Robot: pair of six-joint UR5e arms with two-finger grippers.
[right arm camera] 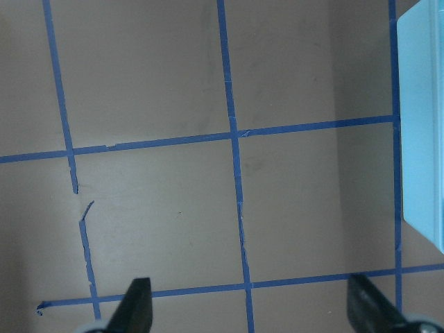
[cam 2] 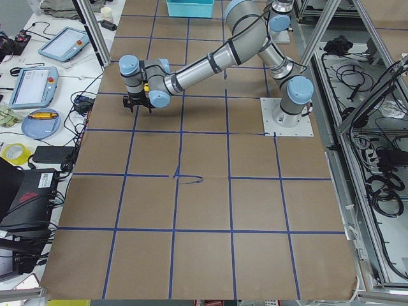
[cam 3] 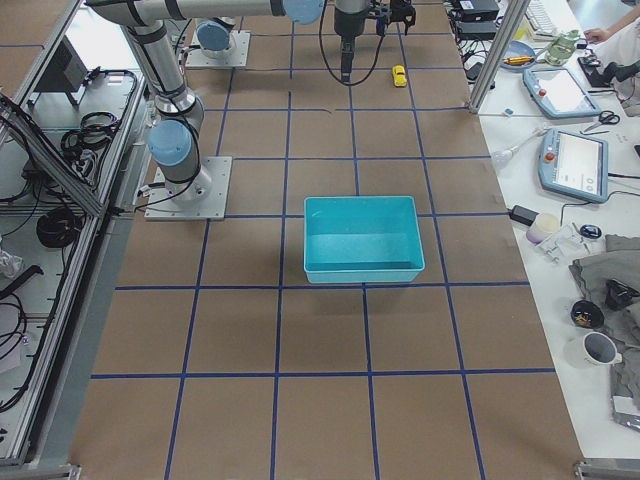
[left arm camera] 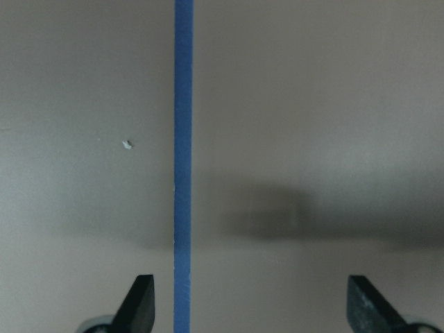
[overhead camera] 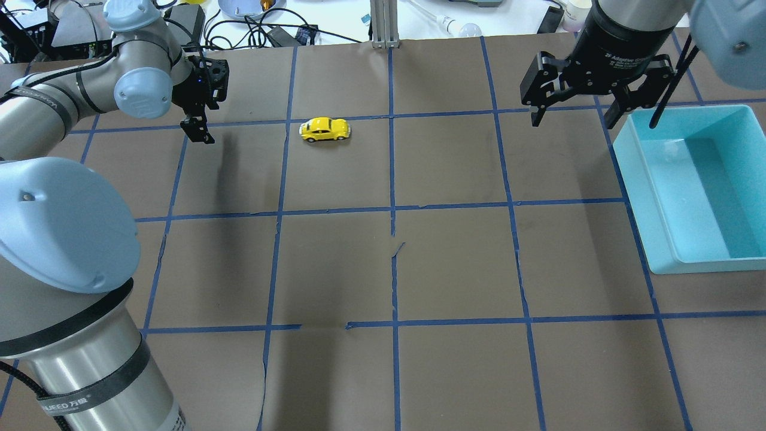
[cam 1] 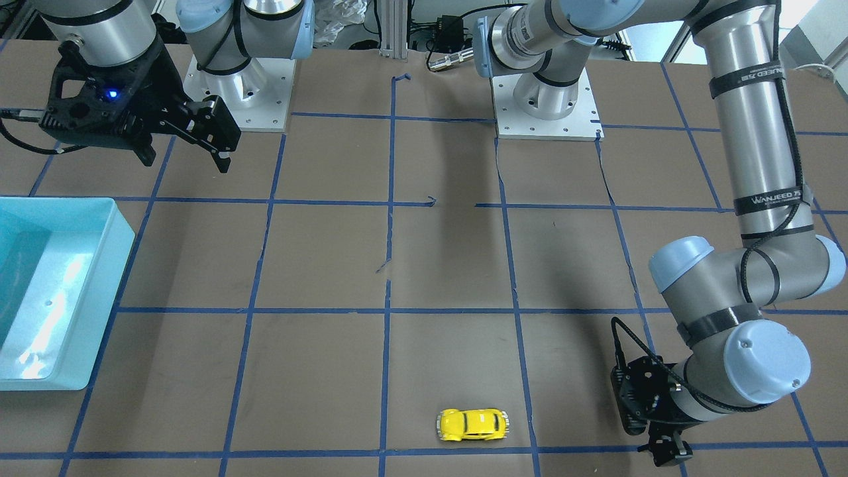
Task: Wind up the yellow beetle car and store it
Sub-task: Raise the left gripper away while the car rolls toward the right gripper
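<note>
Front-facing view: a small, glossy yellow beetle car [cam 1: 473, 424] stands on its wheels on the brown paper-covered table [cam 1: 318, 258]. It is near the operators' edge, just above a line of blue tape [cam 1: 298, 454]. The left gripper [cam 1: 666, 452] hangs low beside it, apart from the car and not touching it. The right gripper [cam 1: 185, 159] is held above the table near the robot's base with its fingers spread wide. A shallow light-teal rectangular plastic bin [cam 1: 122, 232] sits at the picture's left edge, well apart from the car.

Overhead view: the yellow beetle car [overhead camera: 325, 129] lies side-on at a tape line on the far side of the table. It sits between the left gripper [overhead camera: 199, 130] and the centre line. The right gripper [overhead camera: 573, 120] is spread wide just beside the bin [overhead camera: 643, 191].

Left side view: the left gripper [cam 2: 139, 105] points down at the table. The car cannot be made out.

Right side view: the car [cam 3: 399, 75] is far along the table from the bin [cam 3: 360, 275].

Left wrist view: the fingertips [left arm camera: 139, 305] stand wide apart over bare paper and one tape strip [left arm camera: 182, 139], holding nothing.

Right wrist view: the fingertips [right arm camera: 135, 305] are wide apart and hold nothing. The bin's rim [right arm camera: 423, 125] shows at the edge.
</note>
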